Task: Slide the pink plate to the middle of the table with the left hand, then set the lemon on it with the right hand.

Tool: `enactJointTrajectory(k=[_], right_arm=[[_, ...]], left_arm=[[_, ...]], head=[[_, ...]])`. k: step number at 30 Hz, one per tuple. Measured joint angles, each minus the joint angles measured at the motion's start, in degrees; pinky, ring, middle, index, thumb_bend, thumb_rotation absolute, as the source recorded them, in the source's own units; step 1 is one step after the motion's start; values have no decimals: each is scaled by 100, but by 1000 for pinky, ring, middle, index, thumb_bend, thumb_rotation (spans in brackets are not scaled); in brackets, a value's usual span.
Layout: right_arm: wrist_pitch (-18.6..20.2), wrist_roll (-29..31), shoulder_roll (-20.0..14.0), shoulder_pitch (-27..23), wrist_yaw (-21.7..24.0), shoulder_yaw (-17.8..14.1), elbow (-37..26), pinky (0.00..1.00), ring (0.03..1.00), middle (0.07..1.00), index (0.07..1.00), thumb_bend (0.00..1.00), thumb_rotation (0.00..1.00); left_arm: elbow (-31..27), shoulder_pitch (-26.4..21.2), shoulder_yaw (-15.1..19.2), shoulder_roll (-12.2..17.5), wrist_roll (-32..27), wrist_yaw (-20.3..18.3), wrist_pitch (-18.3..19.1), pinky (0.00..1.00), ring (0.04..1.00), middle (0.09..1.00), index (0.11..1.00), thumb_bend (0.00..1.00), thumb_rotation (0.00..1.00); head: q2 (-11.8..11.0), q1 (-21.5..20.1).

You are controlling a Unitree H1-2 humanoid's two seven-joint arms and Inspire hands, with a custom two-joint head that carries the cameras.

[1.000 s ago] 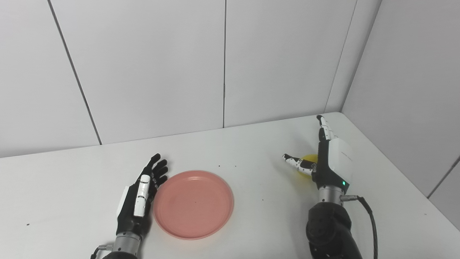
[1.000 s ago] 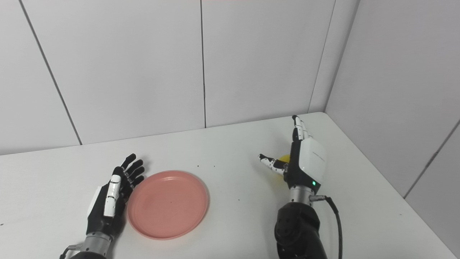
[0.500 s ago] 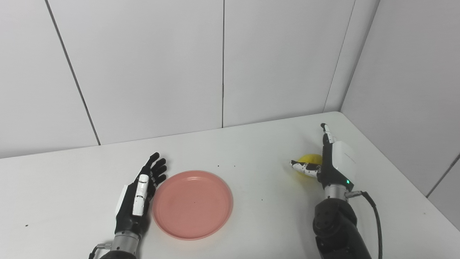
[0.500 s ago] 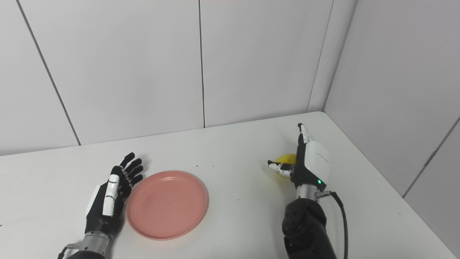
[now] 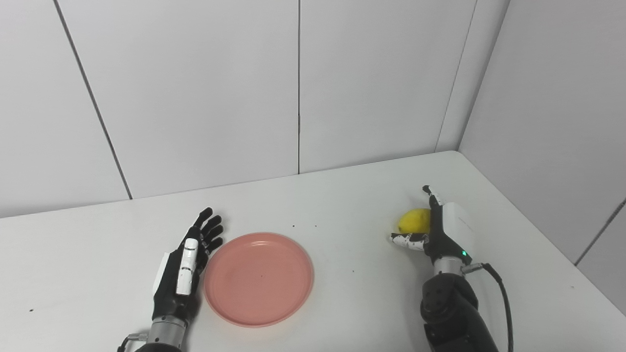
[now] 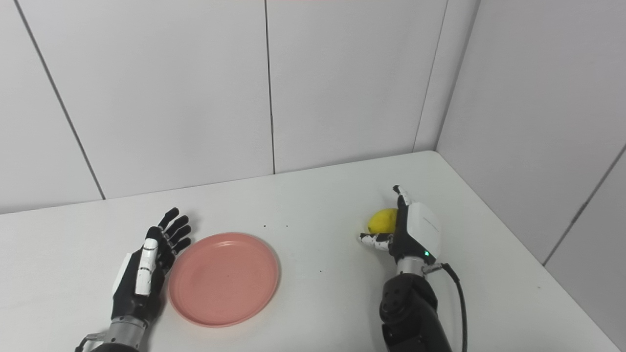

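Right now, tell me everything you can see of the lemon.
The lemon is small, plain yellow and oval, with a smooth, slightly matte skin. It lies on the white table toward its far right side, well apart from the pink plate. The right hand stands open right beside it, its palm hiding the lemon's right part and its thumb stretched out in front; actual contact cannot be told. The fingers are not closed on it.
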Motion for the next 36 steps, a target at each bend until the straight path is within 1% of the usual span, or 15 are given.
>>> enactJointTrajectory(k=[2,4,5,6,9,10,11,12,13,15,16,18,24,30,36], right_arm=[[0,47,20,0,-1,8,13,620,743,829,825,816,7],[0,72,46,0,-30,24,32,572,698,813,816,801,2],[0,73,44,0,-78,34,35,478,598,775,794,773,1],[-1,76,40,0,-130,47,40,431,547,748,777,752,0],[-6,115,46,0,-304,53,78,334,445,610,705,678,0],[-15,139,48,0,-357,58,99,305,402,524,662,596,0],[-44,158,55,0,-423,62,147,302,398,515,658,588,0],[-72,167,60,0,-513,71,181,307,379,490,597,540,0],[-94,173,64,1,-584,87,210,296,373,479,580,528,0],[-147,201,68,8,-666,123,243,241,356,456,551,510,0],[-156,220,69,12,-701,137,249,206,376,483,514,512,0],[-157,252,72,14,-754,159,249,185,386,501,491,513,0],[-156,287,73,18,-814,195,248,199,395,507,488,514,0],[-156,292,77,33,-847,213,249,179,396,503,487,515,0],[-232,351,118,105,-1072,232,235,199,394,504,486,517,0]], left_arm=[[2,-1,0,-1,0,0,-25,873,890,889,883,670,1000],[4,-1,1,-2,0,0,-47,874,890,888,882,675,1000],[4,-1,3,-2,0,0,-47,876,890,887,882,672,1000],[4,-1,5,-2,0,0,-48,875,889,886,881,670,1000],[5,0,9,-2,0,2,-51,866,887,885,880,671,1000],[5,0,9,-2,0,3,-51,866,887,885,880,674,1000],[4,0,10,-2,0,7,-51,866,888,885,880,674,1000],[2,0,9,-2,0,8,-51,865,887,886,880,677,1000],[1,1,9,-1,0,9,-51,865,887,887,880,678,1000],[-10,5,11,-1,0,10,-49,870,890,888,881,678,1000],[-13,6,11,-1,0,10,-48,873,892,890,883,677,1000],[-15,7,11,-1,0,10,-48,874,890,888,883,671,1000],[-36,16,9,0,3,12,-45,870,890,891,887,664,1000],[-36,16,10,0,3,12,-45,876,893,891,886,664,1000],[-35,16,10,0,7,18,-45,874,893,891,886,662,1000]], head=[[0,0],[0,0],[0,0],[0,0],[0,0],[17,26],[18,26],[18,26],[26,26],[26,26],[35,35],[35,35],[35,35],[44,62],[53,88]])
